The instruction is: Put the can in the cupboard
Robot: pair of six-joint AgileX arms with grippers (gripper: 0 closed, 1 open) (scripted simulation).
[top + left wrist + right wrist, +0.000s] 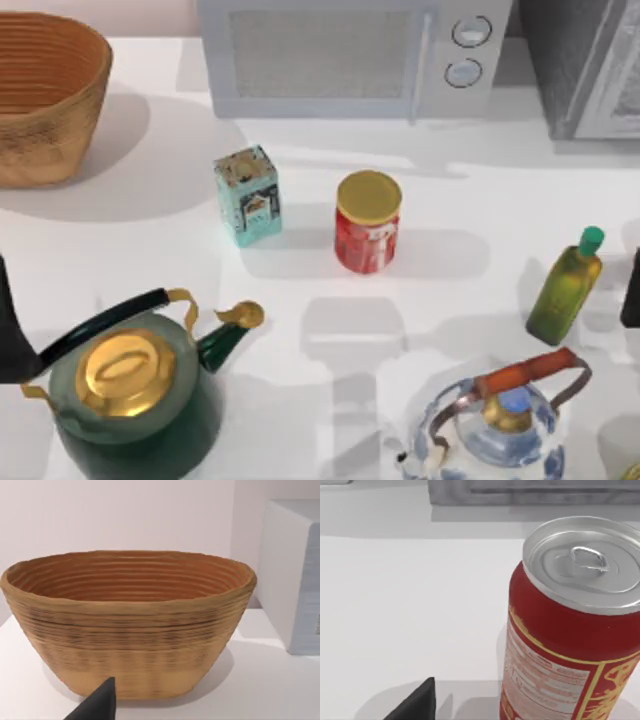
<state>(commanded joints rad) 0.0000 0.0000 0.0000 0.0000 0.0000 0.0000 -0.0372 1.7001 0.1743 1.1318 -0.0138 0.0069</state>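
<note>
The can (570, 630) stands upright on the white table (410, 605), its long axis vertical and its silver pull-tab lid facing up; in the right wrist view it is close in front of the right gripper (420, 702) and off to one side of it, not in line. Beyond it, across bare tabletop, runs the grey speckled base of the cupboard (530, 492); in the top view the cupboard (585, 60) fills the far right corner, and the right arm (630, 290) waits at the table's right edge, so it is judged the nearer arm for both can and cupboard. Whether the right gripper is open or closed cannot be told, and nothing is seen held in it.

The left gripper (97, 705) is parked at the left edge, facing the woven basket (125, 625); its opening cannot be told either.

The can's red wall carries gold lettering and a panel of small print, none of it readable. A red tin with a gold lid (368, 222) stands mid-table; whether it is the same can cannot be told.
</note>
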